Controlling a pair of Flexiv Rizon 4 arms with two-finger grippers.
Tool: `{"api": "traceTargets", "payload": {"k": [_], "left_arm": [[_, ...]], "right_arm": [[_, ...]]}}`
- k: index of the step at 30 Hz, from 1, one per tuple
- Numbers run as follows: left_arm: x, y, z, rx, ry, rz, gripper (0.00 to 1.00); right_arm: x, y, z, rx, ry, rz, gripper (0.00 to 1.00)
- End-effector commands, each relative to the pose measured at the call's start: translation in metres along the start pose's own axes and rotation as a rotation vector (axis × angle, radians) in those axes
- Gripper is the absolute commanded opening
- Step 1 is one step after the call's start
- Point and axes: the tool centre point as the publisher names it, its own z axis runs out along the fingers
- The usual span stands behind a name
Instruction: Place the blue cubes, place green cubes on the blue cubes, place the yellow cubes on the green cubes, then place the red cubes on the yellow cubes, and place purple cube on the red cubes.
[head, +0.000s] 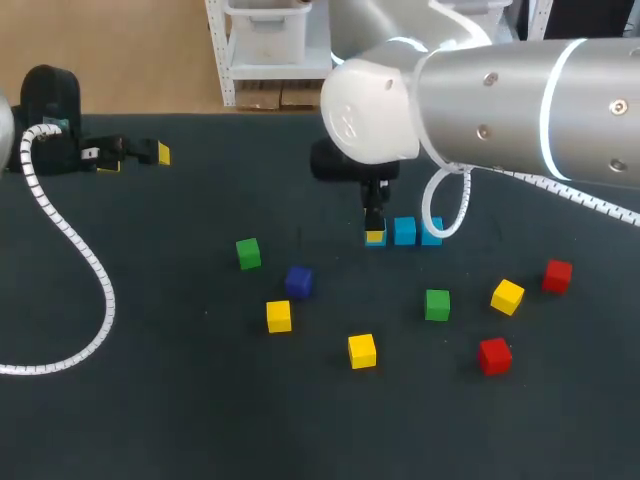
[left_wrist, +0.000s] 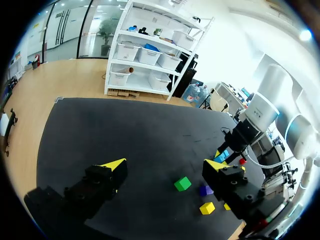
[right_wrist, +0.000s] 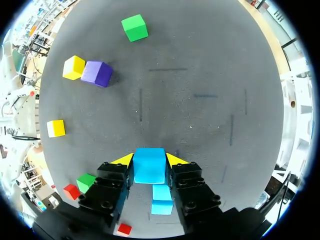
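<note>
Right wrist view: blue cube (right_wrist: 149, 167) is clamped between the right gripper's (right_wrist: 150, 160) fingers, with the other blue cubes (right_wrist: 162, 199) just behind it under the wrist. Head view: held cube sits at frame centre, leftmost of the blue row. Left gripper (head: 130, 152) is at upper left, fingers spread wide.

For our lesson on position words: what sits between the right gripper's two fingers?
A blue cube fills the gap in the right gripper, with a finger against each of two opposite sides. The right wrist view shows this most clearly.
</note>
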Motion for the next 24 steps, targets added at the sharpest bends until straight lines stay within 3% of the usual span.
{"api": "traceTargets", "payload": {"k": [1,24], "left_arm": [[0.0000,0.0000,0.0000,0.000,0.000,0.000,1.00],[0.0000,0.0000,0.0000,0.000,0.000,0.000,1.00]], "right_arm": [[0.0030,0.0008,-0.0008,0.000,-0.002,0.005,0.00],[0.0061,0.0018,0.0075,-0.020,-0.004,0.008,0.00]]}}
